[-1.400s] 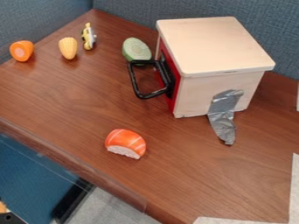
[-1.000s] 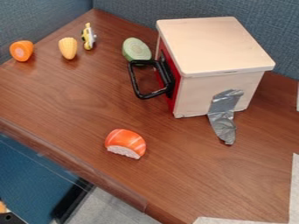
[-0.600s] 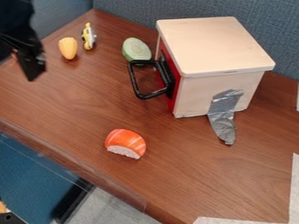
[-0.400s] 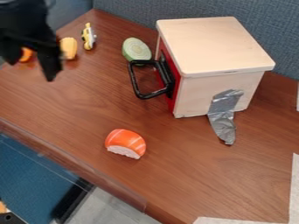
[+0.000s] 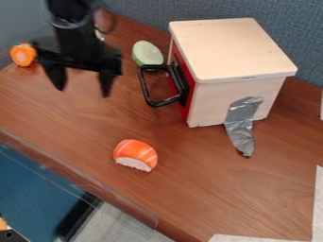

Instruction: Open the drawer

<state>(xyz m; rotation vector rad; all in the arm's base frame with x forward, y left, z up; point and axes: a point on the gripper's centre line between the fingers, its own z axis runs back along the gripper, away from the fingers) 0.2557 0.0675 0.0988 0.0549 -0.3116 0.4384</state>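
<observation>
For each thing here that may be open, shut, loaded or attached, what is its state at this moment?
Gripper: open, holding nothing, apart from the handle.
Drawer: shut, its red front close against the box.
Black handle: attached to the drawer front, sticking out.
Wooden box: upright.
Silver tape: wrinkled, stuck on the box's side, its lower part trailing onto the table.
</observation>
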